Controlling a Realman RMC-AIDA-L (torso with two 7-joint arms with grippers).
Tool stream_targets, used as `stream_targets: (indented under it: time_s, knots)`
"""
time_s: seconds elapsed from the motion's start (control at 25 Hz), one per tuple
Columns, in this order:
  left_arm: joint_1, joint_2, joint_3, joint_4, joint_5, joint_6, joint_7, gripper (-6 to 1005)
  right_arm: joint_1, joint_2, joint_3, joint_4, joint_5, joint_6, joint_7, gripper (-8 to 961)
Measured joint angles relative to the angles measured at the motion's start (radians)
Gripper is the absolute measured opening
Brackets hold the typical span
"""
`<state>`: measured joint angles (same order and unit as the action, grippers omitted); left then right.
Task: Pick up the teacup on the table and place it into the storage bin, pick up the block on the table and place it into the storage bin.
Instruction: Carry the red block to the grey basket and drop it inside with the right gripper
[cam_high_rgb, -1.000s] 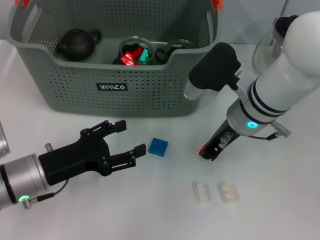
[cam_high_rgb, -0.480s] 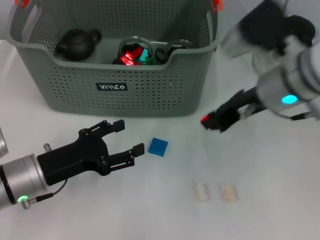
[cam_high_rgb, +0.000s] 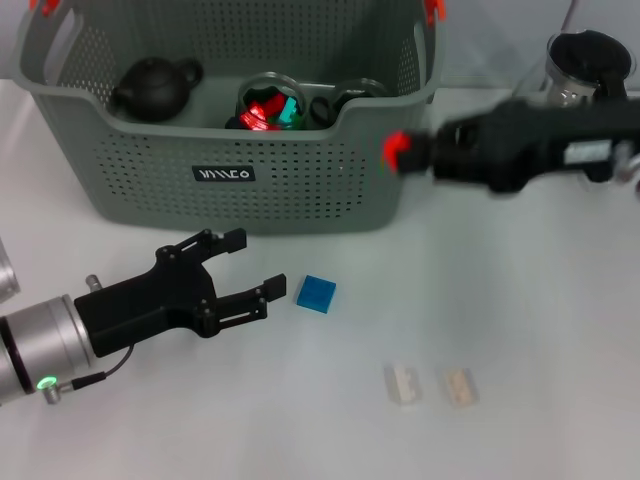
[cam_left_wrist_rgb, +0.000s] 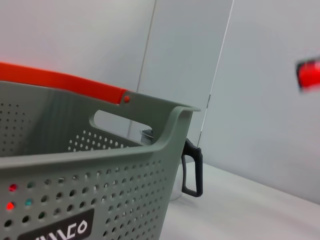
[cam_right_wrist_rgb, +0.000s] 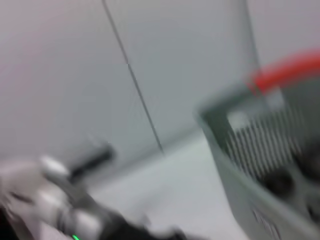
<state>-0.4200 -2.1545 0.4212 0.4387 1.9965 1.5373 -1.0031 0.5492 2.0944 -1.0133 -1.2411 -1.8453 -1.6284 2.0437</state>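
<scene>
The blue block lies on the white table in front of the storage bin. My left gripper is open just left of the block, low over the table, one fingertip close to the block's edge. Nothing is between its fingers. My right gripper with a small red piece in it hangs blurred at the bin's right front corner, near rim height. No teacup shows on the table. Inside the bin are a black teapot, a clear cup with red and green pieces and a dark round vessel.
A glass jug with a black lid stands right of the bin, and its black handle shows in the left wrist view. Two small beige pieces lie on the table near the front.
My right arm has swung up from the table right of the block to the bin's right corner. My left gripper has edged slightly away from the block. The block has not moved.
</scene>
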Motion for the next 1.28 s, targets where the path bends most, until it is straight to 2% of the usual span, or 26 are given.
stream_targets:
  time_s: [0.12,0.16,0.2,0.24,0.28,0.44,0.56,0.68,0.76,0.96,1.28]
  knots:
    - [-0.011,0.001,0.0,-0.001,-0.002,0.0,0.0,872,0.018,0.001,0.055,0.014,0.067,0.019,-0.042,194]
    - [-0.012,0.001,0.0,-0.001,-0.002,-0.001,0.0,872,0.028,0.002,0.055,0.015,0.071,0.057,-0.04,194]
    - [-0.016,0.001,0.0,-0.001,-0.002,-0.001,0.0,872,0.071,0.002,0.03,0.018,0.052,0.152,-0.012,194]
    - [-0.019,0.001,0.0,-0.002,-0.002,-0.001,0.0,872,0.104,-0.002,0.013,0.02,0.025,0.194,0.015,194]
    - [-0.02,0.001,0.001,-0.002,-0.002,-0.002,-0.001,872,0.104,-0.002,0.013,0.02,0.025,0.194,0.015,193]
    - [-0.022,0.002,0.001,-0.001,-0.002,-0.004,-0.006,873,0.276,-0.006,-0.019,0.039,-0.227,0.322,0.184,193]
    - [-0.011,0.006,0.002,0.008,0.006,0.001,-0.012,873,0.418,0.001,-0.019,0.092,-0.449,0.361,0.259,193]
    - [0.012,0.021,0.007,0.025,0.019,0.065,-0.012,873,0.535,0.003,-0.037,0.192,-0.572,0.389,0.267,194]
    - [0.027,0.032,0.002,0.041,0.027,0.141,-0.014,873,0.584,0.004,-0.061,0.246,-0.623,0.411,0.267,194]
    - [0.054,0.041,-0.062,0.081,0.039,0.27,-0.021,873,0.665,0.009,-0.138,0.365,-0.718,0.498,0.283,193]
    - [0.058,0.036,-0.076,0.075,0.04,0.27,-0.018,873,0.738,0.012,-0.231,0.573,-0.741,0.684,0.327,194]
